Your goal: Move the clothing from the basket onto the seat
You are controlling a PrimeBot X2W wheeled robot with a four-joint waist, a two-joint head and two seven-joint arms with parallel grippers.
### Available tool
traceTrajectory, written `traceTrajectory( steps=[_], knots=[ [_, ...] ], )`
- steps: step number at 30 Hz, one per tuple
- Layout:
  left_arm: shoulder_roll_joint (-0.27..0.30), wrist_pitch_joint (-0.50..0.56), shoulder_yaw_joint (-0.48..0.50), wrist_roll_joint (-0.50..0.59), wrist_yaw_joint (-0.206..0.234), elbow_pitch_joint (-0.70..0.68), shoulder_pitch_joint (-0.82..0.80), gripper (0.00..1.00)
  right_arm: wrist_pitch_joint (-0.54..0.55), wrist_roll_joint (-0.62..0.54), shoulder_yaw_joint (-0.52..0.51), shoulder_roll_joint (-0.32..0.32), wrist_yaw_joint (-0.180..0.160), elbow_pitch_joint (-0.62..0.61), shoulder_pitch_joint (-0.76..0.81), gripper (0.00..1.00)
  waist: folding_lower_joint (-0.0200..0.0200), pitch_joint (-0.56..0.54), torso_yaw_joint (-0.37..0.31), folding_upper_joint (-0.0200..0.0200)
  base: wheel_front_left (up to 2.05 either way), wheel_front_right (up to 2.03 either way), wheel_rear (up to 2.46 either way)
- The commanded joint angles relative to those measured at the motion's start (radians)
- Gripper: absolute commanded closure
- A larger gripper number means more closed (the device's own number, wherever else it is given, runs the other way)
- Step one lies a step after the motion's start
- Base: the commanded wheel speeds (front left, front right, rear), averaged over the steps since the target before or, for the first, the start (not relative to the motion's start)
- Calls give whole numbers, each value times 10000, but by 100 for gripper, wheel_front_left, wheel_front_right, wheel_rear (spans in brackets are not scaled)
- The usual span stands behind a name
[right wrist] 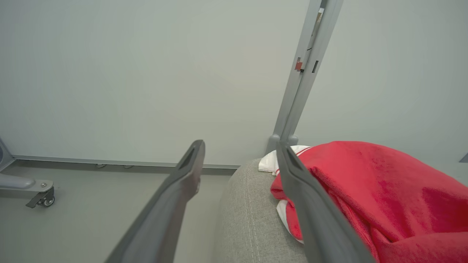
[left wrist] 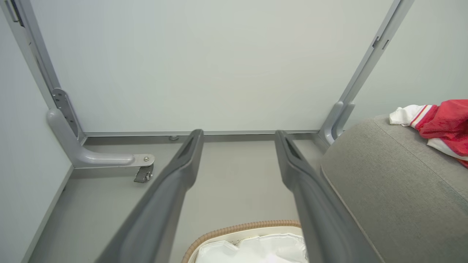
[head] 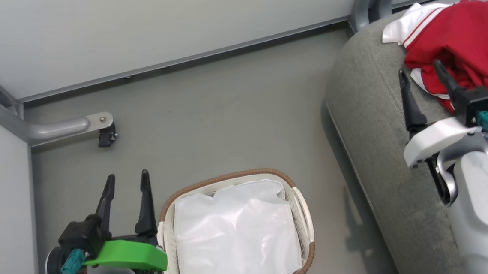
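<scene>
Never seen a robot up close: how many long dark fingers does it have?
4: two left fingers beside the basket; two right fingers at the seat, near the red clothing.

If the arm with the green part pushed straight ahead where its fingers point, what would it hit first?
Probably the pale wall, near its grey base rail. The left gripper points across bare floor, past the basket beside it; depth is hard to judge.

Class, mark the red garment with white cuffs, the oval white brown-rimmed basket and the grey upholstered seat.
red garment with white cuffs (head: 473, 37): head view, red body fabric.
oval white brown-rimmed basket (head: 225, 177): head view, far woven rim.
grey upholstered seat (head: 371, 119): head view, bare side upholstery.
</scene>
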Motion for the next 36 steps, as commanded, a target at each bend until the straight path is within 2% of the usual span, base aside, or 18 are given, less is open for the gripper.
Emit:
traceTrajectory(
  steps=[1, 7, 18, 36],
  knots=[
    [-21, -6, 223, 68, 24, -25, 312, 0, -23, 85, -2, 159, -15, -88, 423, 0, 1, -687, 672, 0, 0, 0, 0],
    [-40, -7, 991, 164, 3, -39, 1034, 0, -23, 404, 296, 637, -15, -471, 1610, 0, 1, -1118, 978, 0, 0, 0, 0],
    [-42, -7, 992, -390, 71, -46, 1828, 0, -23, 1848, 1109, 699, -15, -1461, 3572, 0, 1, -1706, 1259, 0, 0, 0, 0],
    [-43, -7, 951, -419, 131, 83, 1592, 0, -23, 1912, 1253, 701, -15, -1441, 3846, 0, 1, -1743, 1136, 0, 0, 0, 0]
  ],
)
